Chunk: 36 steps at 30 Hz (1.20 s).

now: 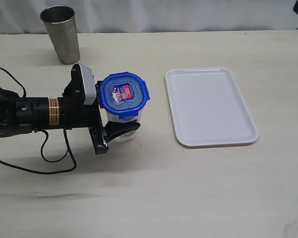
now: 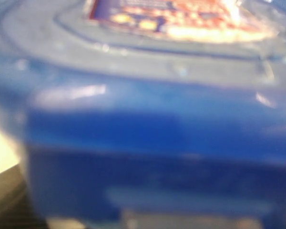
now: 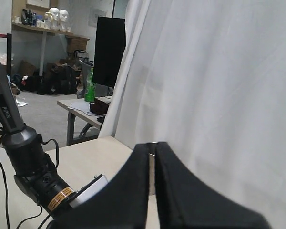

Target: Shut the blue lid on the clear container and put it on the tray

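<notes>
The blue lid (image 1: 124, 93) sits on top of the clear container (image 1: 125, 121), which stands on the table left of the tray (image 1: 211, 106). My left gripper (image 1: 120, 111) reaches in from the left and is closed around the container's body below the lid. Its near finger (image 1: 120, 130) lies against the container's front side; the far finger is hidden behind the lid. The left wrist view is filled by the blurred blue lid (image 2: 148, 124) and its sticker (image 2: 181, 16). My right gripper (image 3: 152, 152) is shut, holds nothing, and is raised well away from the table.
A grey metal cup (image 1: 63, 34) stands at the back left, behind my left arm (image 1: 35, 111). The arm's black cable (image 1: 49, 163) loops over the table in front of it. The white tray is bare. A white curtain runs along the table's far edge.
</notes>
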### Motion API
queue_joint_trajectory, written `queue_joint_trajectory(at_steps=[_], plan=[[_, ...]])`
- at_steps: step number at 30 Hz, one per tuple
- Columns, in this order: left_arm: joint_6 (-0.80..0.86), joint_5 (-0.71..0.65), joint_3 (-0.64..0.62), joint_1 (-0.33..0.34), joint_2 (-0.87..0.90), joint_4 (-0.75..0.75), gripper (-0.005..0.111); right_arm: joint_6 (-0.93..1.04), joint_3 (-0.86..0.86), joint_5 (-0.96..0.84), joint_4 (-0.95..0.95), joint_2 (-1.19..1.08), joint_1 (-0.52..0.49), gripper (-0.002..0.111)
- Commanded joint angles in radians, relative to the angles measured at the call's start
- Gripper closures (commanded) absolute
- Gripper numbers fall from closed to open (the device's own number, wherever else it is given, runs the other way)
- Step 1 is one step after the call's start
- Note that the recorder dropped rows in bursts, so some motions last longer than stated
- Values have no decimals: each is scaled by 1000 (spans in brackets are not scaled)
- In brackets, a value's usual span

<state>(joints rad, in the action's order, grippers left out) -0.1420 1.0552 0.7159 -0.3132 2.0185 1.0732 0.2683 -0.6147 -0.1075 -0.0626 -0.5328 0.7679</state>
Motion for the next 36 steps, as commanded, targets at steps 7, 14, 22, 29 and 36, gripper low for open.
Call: queue_joint_trajectory(at_steps=[7,14,22,29,36], plan=[[-6,39,7,0,-12,-12,107,-2,5,5,-4,3,0,104],[-6,35,7,0,-12,-10,107,-2,50,12,-4,29,0,104],[-6,35,7,0,-12,-10,107,-2,258,31,-4,125,-130,104],[-6,35,7,0,-12,-10,107,-2,417,31,-4,275,-312,104],[-6,35,7,0,-12,-10,107,-2,507,27,-4,454,-529,104]])
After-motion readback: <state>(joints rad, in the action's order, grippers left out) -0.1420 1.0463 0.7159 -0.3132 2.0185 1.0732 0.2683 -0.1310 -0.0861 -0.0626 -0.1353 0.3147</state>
